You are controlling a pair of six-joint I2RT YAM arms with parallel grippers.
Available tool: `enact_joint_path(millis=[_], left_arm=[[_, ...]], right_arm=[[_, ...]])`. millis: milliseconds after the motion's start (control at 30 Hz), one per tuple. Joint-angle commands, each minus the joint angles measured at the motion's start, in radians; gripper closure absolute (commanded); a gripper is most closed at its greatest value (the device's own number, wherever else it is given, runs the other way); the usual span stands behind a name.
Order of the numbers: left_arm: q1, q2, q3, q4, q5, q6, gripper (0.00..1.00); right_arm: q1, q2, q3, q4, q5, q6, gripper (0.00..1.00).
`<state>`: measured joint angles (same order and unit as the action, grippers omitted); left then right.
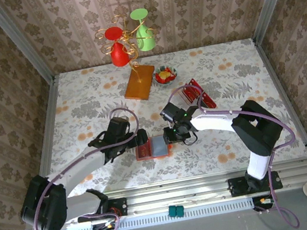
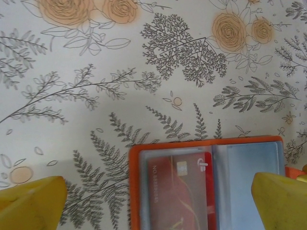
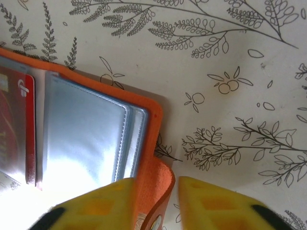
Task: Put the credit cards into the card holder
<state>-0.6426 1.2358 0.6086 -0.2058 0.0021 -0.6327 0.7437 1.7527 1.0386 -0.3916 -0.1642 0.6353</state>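
Observation:
The orange card holder (image 1: 152, 149) lies open near the table's front edge, between both grippers. One red credit card (image 2: 177, 191) sits in its left clear pocket, and its edge is also seen beside the grey-blue sleeves (image 3: 19, 129). Several more red credit cards (image 1: 198, 93) lie in a pile to the right, behind the right arm. My left gripper (image 2: 158, 206) hovers open over the holder (image 2: 135, 191), its yellow fingers wide apart. My right gripper (image 3: 156, 201) straddles the holder's (image 3: 91, 124) curled orange closing flap (image 3: 160, 187). Its left finger is against the flap and a narrow gap shows on the right.
An orange-brown wooden board (image 1: 140, 82) and a small bowl (image 1: 165, 76) with red and yellow pieces lie at the back. Behind them stands a gold wire rack (image 1: 128, 36) with a red and a green glass. Patterned walls close off three sides.

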Motion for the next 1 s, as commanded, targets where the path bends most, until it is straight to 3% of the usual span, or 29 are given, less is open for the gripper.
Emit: enact_joint_path(millis=[0,200,967], left_arm=[[-0.012,0.027,-0.019,0.071,0.033,-0.031,0.0],[-0.027,0.077,-0.032,0.137,0.053,-0.058,0.0],[-0.048,0.185,-0.045,0.209,0.06,-0.074,0.0]], right_arm=[[-0.007,0.018,-0.012,0.01,0.004,-0.002,0.83],[-0.015,0.026,-0.028,0.021,0.005,-0.003,0.94],[-0.022,0.033,-0.008,0.015,0.006,-0.009,0.96]])
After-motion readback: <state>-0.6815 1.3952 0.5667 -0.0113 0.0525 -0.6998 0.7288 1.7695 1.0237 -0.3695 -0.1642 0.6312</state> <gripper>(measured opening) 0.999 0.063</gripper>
